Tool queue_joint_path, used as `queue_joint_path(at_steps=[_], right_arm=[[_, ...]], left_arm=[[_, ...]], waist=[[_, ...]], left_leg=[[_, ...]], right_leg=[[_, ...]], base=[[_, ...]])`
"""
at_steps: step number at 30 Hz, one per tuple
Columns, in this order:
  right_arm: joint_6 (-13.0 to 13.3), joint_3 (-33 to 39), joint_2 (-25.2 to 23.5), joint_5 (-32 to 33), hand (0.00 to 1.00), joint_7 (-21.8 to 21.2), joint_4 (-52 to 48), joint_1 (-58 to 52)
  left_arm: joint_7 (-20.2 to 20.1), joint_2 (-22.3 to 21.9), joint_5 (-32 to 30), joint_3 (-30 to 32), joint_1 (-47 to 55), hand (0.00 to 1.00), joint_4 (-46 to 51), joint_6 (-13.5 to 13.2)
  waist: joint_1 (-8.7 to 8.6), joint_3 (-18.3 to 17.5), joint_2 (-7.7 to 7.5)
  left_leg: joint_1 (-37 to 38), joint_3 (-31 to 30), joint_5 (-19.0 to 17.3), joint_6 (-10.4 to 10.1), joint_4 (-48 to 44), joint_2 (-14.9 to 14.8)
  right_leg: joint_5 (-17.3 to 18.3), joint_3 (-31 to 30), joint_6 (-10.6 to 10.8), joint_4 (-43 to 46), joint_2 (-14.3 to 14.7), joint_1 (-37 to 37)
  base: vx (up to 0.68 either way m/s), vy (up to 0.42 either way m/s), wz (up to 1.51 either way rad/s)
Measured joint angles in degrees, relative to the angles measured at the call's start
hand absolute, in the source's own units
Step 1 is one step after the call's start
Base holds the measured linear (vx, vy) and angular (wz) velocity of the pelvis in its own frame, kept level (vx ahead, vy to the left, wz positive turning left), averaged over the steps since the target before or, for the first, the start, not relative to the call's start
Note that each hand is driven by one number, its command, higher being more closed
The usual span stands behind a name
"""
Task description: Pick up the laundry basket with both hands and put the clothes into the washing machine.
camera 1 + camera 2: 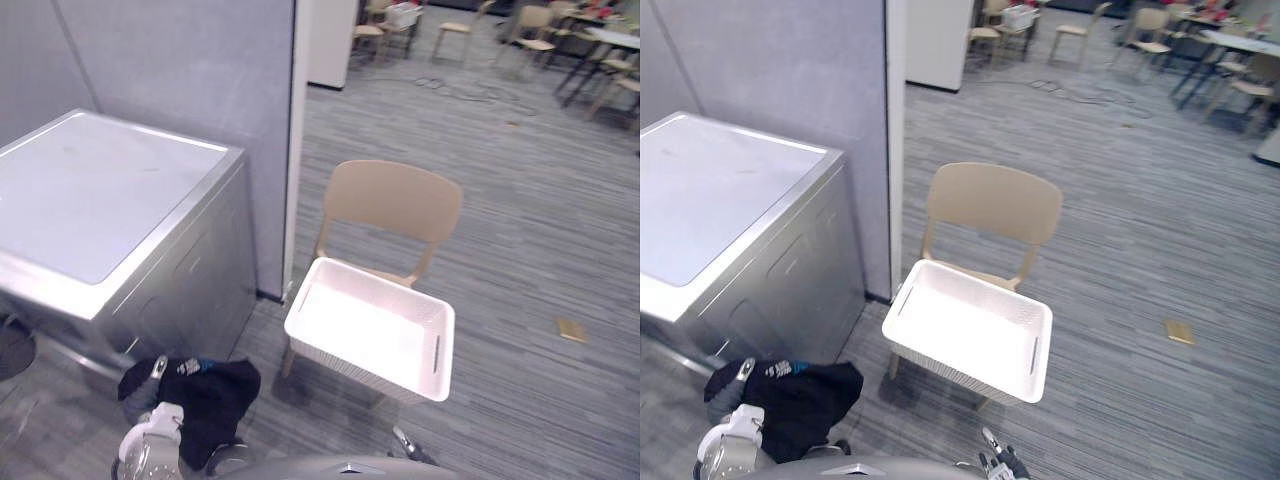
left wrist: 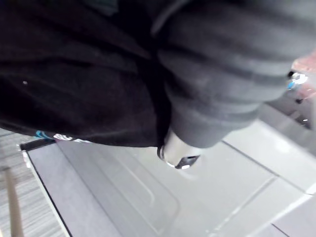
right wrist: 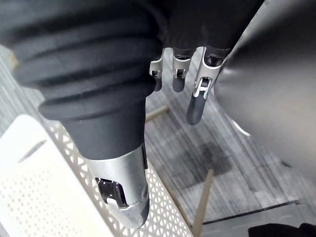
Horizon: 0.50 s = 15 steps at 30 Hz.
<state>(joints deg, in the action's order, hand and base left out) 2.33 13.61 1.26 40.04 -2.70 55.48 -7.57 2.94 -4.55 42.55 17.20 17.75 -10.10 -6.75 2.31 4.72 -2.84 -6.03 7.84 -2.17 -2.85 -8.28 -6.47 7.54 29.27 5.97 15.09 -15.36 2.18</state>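
A silver washing machine (image 1: 110,190) stands at the left with its white top shut. The white laundry basket (image 1: 435,340) rests empty on the seat of a beige chair (image 1: 395,205) to its right. My left hand (image 1: 158,368) is low in front of the machine, shut on a bundle of dark clothes (image 1: 205,400) that hangs from it. In the left wrist view the dark clothes (image 2: 74,74) cover the fingers, and the thumb (image 2: 177,157) shows against the machine's side panel (image 2: 148,197). My right hand (image 3: 197,94) hangs open and empty beside the basket's (image 3: 29,197) near edge.
A grey partition wall (image 1: 190,70) rises behind the machine. Grey carpet surrounds the chair, with a small tan piece (image 1: 571,329) lying on it at the right. Tables and chairs (image 1: 600,50) stand far back.
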Motion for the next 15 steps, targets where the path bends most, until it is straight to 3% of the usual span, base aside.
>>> queue_joint_path(at_steps=[1, 2, 3, 5, 6, 7, 8, 9, 10, 11, 12, 15], right_arm=[[0.1, 0.0, -0.1, 0.0, 0.00, 0.3, -0.6, 0.6], [0.3, 0.2, 0.3, 0.0, 0.00, 0.4, -0.9, 0.8], [0.4, 0.8, 0.5, 0.0, 0.00, 0.4, -1.1, 0.8], [0.2, 3.6, 1.0, 0.0, 0.00, 0.4, -0.4, 0.1], [0.3, 4.5, 1.0, 0.0, 0.00, 0.4, -0.3, -0.2], [0.5, 7.0, 1.2, 0.0, 0.00, 0.4, 0.1, -0.6], [0.7, 8.8, 1.8, 0.0, 0.00, 0.4, 2.1, 0.5], [0.5, 9.2, 1.7, 0.0, 0.00, 0.3, 2.5, 0.8], [0.1, 9.0, 1.2, 0.0, 0.00, 0.3, 3.6, 1.2], [-0.2, 8.4, 0.6, 0.0, 0.00, 0.3, 4.9, 0.8], [0.2, 8.5, 0.9, 0.0, 0.00, 0.4, 6.2, -0.3], [0.0, 9.2, 2.3, 0.0, 0.00, 0.7, 6.9, -0.6]], left_arm=[[0.0, 0.6, 0.0, -1.2, -1.1, 1.00, 0.6, 0.0], [0.0, 0.6, 0.0, -3.0, -1.3, 1.00, 1.5, 0.0], [0.0, 0.5, 0.0, -3.8, -1.3, 1.00, 1.9, 0.0], [-0.5, 0.7, 0.0, -6.1, -2.1, 1.00, 2.4, 0.0], [-0.8, 0.8, 0.1, -6.7, -2.8, 1.00, 2.3, 0.0], [-1.1, 0.6, 0.1, -7.7, -4.0, 1.00, 1.9, 0.0], [-1.2, 0.1, 0.2, -7.8, -5.7, 1.00, 0.4, 0.0], [-1.2, 0.1, 0.2, -7.3, -6.4, 1.00, -0.4, 0.0], [-1.1, 0.1, 0.7, -6.2, -6.8, 1.00, -1.4, 0.0], [-1.0, 0.6, 1.4, -5.8, -6.7, 1.00, -2.0, 0.0], [-1.0, 0.7, 2.1, -6.7, -6.7, 1.00, -2.4, 0.1], [-1.9, 0.6, 2.4, -9.4, -7.5, 1.00, -2.4, 0.3]], waist=[[-0.06, 0.9, 0.04], [-0.06, 1.1, 1.13], [-0.14, 1.0, 1.80], [-1.24, 0.0, 3.53], [-1.53, -0.1, 3.68], [-2.13, -0.7, 4.28], [-3.00, -0.3, 3.85], [-3.24, 0.0, 4.04], [-3.12, -0.1, 3.88], [-3.01, -0.5, 2.31], [-2.95, -0.9, 3.17], [-3.12, -1.6, 4.68]], left_leg=[[-2.3, 2.3, -1.8, 3.1, -6.8, -0.8], [-4.3, 3.9, -3.5, 3.5, -16.2, -3.3], [-4.3, 4.3, -4.4, 3.1, -19.5, -4.8], [-1.6, 4.6, -5.8, 2.3, -23.6, -12.1], [-0.9, 4.2, -5.2, 2.2, -23.0, -13.6], [1.2, 2.7, -1.4, 0.6, -17.6, -14.4], [2.0, 2.0, -2.7, -0.6, -14.3, -11.6], [1.4, 1.3, -2.8, -0.6, -14.1, -11.3], [0.8, 0.1, -2.7, -0.6, -14.4, -11.8], [0.7, -1.5, -3.2, -1.8, -14.8, -11.0], [1.1, -3.3, -5.9, -5.1, -14.8, -11.0], [0.7, -3.4, -11.1, -8.1, -13.8, -9.4]], right_leg=[[0.0, 1.4, -0.2, 0.4, -1.4, 0.0], [-0.6, 3.5, 0.0, 0.5, -2.1, 0.0], [-0.9, 4.3, 0.1, 0.5, -2.3, 0.2], [-2.8, 8.0, 1.2, -1.3, -2.7, 2.5], [-3.3, 8.9, 1.5, -1.5, -3.0, 2.9], [-4.4, 11.1, 2.7, -1.3, -3.7, 3.2], [-6.5, 12.7, 0.9, -1.1, -5.0, 2.6], [-5.3, 11.8, 1.9, -1.6, -4.3, 2.1], [-4.7, 9.9, 3.0, -5.2, -0.8, 2.0], [-8.0, 8.9, 0.2, -9.2, 2.7, 2.7], [-9.6, 10.7, 1.0, -10.1, 2.6, 4.5], [-10.5, 12.1, 2.4, -9.6, 1.0, 4.0]], base=[[-0.05, 0.046, 0.89], [-0.06, 0.045, 0.65], [-0.07, 0.079, 0.67], [-0.01, 0.205, 0.82], [0.07, 0.259, 1.06], [0.10, 0.343, 1.01], [0.10, 0.343, 0.93], [0.00, 0.287, 0.54], [-0.10, 0.066, 0.29], [-0.10, 0.046, 0.32], [-0.04, 0.043, 0.35], [-0.01, 0.322, 0.41]])
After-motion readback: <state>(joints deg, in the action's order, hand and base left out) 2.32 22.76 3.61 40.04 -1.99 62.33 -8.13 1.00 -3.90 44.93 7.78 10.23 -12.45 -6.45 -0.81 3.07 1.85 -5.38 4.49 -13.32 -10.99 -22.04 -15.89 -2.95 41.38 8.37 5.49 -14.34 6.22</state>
